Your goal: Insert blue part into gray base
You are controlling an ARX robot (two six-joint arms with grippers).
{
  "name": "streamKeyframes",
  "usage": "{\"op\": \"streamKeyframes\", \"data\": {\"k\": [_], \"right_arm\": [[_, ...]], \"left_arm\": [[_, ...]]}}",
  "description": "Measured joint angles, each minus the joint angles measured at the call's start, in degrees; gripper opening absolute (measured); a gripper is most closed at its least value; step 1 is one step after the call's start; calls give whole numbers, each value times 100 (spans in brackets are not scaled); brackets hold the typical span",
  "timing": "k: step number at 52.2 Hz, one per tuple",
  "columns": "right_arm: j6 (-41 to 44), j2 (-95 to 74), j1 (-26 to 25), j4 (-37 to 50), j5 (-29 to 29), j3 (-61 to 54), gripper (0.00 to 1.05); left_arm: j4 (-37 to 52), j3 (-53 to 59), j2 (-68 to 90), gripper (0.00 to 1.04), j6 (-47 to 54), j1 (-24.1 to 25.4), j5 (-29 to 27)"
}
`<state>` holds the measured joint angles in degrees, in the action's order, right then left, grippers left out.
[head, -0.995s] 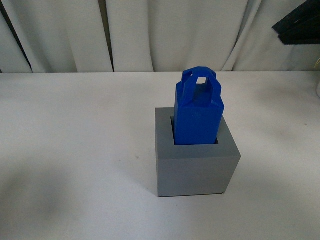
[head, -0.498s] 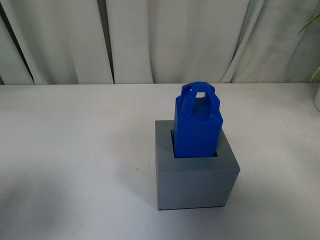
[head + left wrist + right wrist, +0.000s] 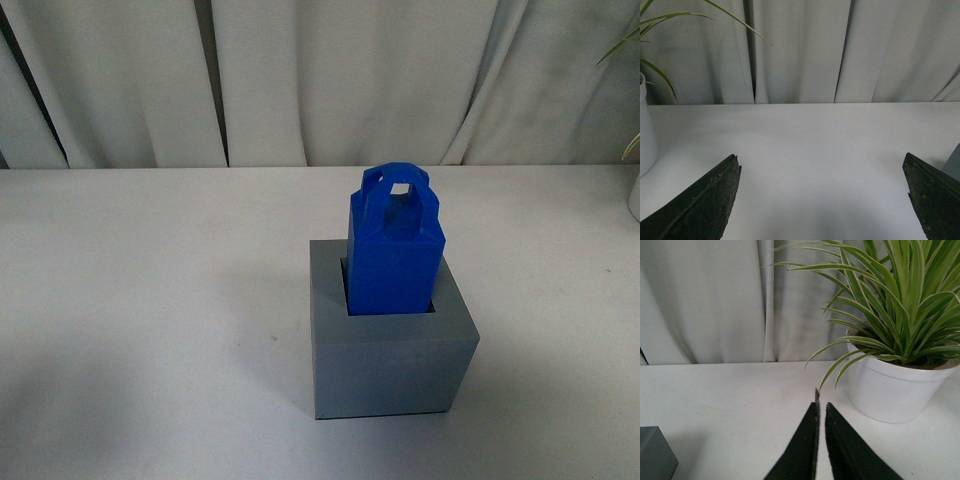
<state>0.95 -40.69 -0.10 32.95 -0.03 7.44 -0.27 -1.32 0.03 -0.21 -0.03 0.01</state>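
- The bright blue plastic block with an arched loop handle (image 3: 394, 248) stands upright in the square recess of the matte gray cube-shaped base (image 3: 390, 345), on the white counter (image 3: 150, 300); most of its height rises above the base's rim.
- Judged from this, the insertion looks done or nearly so; any remaining step is only to check seating. If pressing is needed, push straight down on the loop handle, keeping the block's sides parallel to the recess walls so it does not jam.
- The left gripper (image 3: 822, 200) has its jaws wide apart with nothing between them, well away from the gray base, whose corner barely shows in the left wrist view.
- The right gripper (image 3: 821, 445) has its jaws together and empty, near a white pot holding a green striped plant (image 3: 895, 390), apart from the gray base.
- Hidden: the recess floor and the block's lower end, so full depth cannot be confirmed. Neither arm shows in the front view.
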Motion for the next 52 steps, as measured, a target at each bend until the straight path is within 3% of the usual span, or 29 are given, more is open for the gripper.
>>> {"op": "streamKeyframes", "data": {"k": [1, 32, 52], "right_arm": [[4, 81, 0, -37, 2, -50, 1], [-26, 1685, 2, -927, 0, -717, 2], [-26, 2739, 2, -1941, -2, -717, 2]], "left_arm": [[2, 0, 0, 99, 0, 0, 0], [2, 0, 0, 99, -2, 0, 0], [2, 0, 0, 99, 0, 0, 0]]}}
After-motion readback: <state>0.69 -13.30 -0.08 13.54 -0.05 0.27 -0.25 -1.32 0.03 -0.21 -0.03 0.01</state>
